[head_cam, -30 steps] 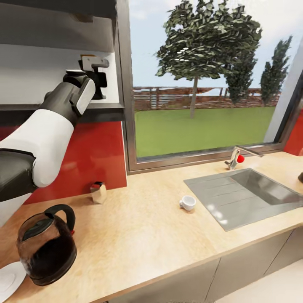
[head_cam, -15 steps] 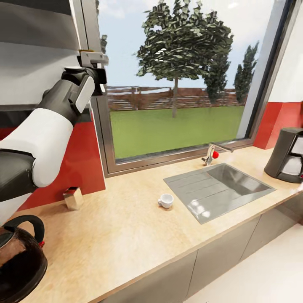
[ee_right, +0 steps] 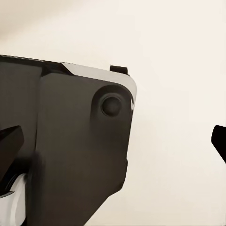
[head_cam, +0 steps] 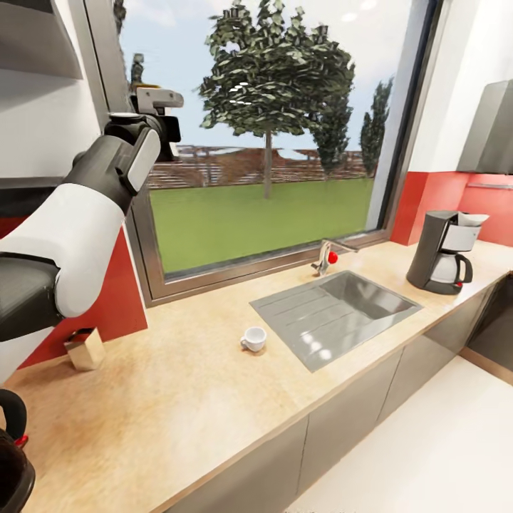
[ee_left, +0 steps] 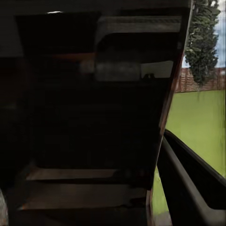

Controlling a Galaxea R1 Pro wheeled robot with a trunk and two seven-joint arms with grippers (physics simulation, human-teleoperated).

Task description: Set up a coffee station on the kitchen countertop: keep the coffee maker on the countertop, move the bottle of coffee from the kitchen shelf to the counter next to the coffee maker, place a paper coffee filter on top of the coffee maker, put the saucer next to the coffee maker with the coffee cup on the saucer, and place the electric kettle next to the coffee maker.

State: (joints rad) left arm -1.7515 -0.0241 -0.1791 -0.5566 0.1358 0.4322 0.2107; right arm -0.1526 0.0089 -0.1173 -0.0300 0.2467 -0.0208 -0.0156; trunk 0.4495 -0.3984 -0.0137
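Below the wide window with its tree and lawn, a long tan bench [head_cam: 214, 385] runs across the head view. At centre right of the frame lies a steel sink [head_cam: 335, 313]; the coffee maker [head_cam: 443, 251] stands at the far right, well apart from the small white cup [head_cam: 253, 338], which sits alone near the middle, just beside the sink's drainer. At the lower left corner a sliver of the kettle [head_cam: 11, 456] shows. The left arm [head_cam: 78, 214] is raised at upper left, its gripper [head_cam: 158, 107] against the window frame (whether its fingers are open or hold anything I cannot tell). The cup looks light, rigid and breakable; I judge its rim or loop handle the best hold, with gentle pressure.
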